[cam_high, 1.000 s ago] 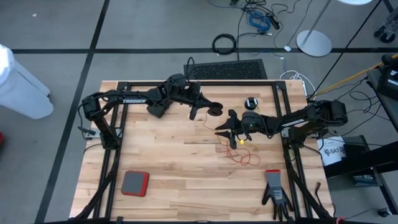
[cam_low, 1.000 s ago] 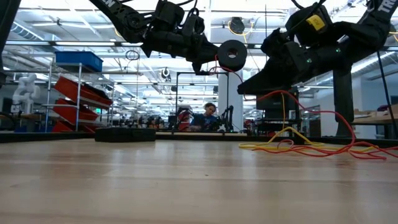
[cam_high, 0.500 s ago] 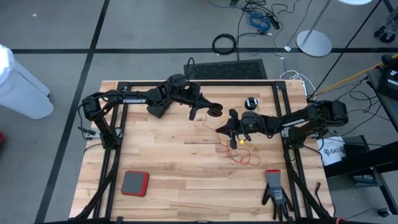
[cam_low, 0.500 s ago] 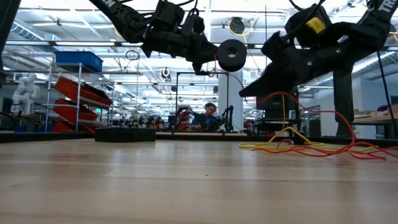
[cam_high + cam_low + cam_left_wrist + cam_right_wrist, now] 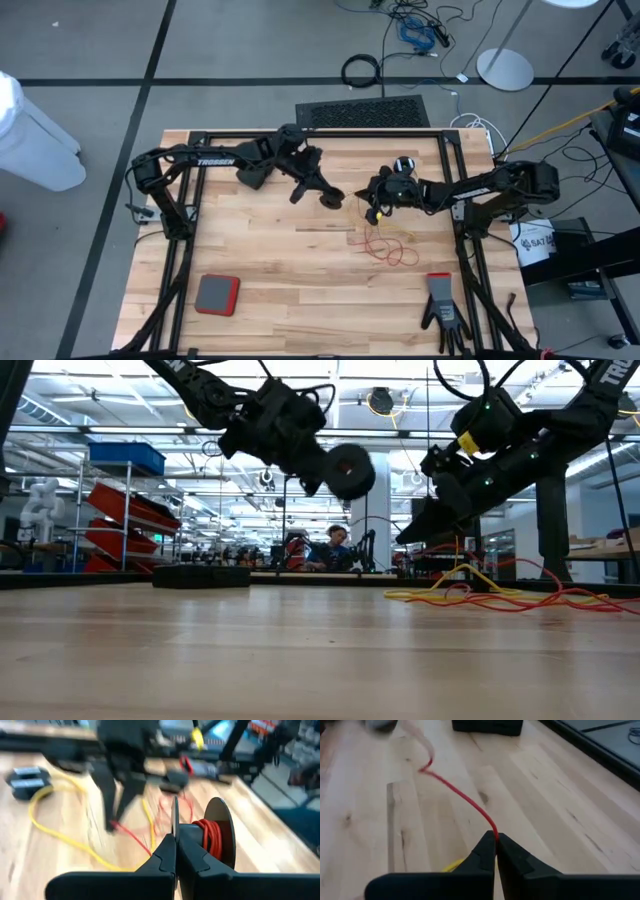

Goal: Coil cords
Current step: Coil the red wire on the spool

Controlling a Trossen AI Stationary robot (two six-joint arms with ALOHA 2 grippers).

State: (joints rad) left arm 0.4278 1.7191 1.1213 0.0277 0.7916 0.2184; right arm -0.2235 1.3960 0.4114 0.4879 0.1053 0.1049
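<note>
A small black reel (image 5: pixel 330 197) with reddish-orange cord wound on it (image 5: pixel 212 837) hangs above the table's middle, my left gripper (image 5: pixel 175 840) shut on it. My right gripper (image 5: pixel 372 197) is just to its right, shut on the red cord (image 5: pixel 465 797) that runs from the reel. The rest of that cord lies in loose loops (image 5: pixel 390 248) on the wood. The yellow cord (image 5: pixel 60 837) lies on the table, joined to a second black reel (image 5: pixel 404 165) that lies flat near the far right. My left gripper pinches one flange of the reel at its rim (image 5: pixel 174 817) between its two fingers. They come slanting down from the table's far left. The reel is lifted clear of the table, its flanges on edge. My right gripper pinches the red cord (image 5: pixel 494 833) between its fingertips, single strand, slanting down from the table's right. The cord runs with a bend and a kink from the tips toward the reel, clear of the wood.
A red pad (image 5: pixel 216 294) lies near the front left and a black glove (image 5: pixel 443 312) near the front right. A black mat (image 5: pixel 365 112) sits at the far edge. The black frame rails (image 5: pixel 190 230) run along both sides.
My right gripper has shut on the red cord and swung a little toward the far edge. My left gripper has tipped downward, carrying the reel lower and toward the near edge. The strand between reel and right gripper is still slack.
</note>
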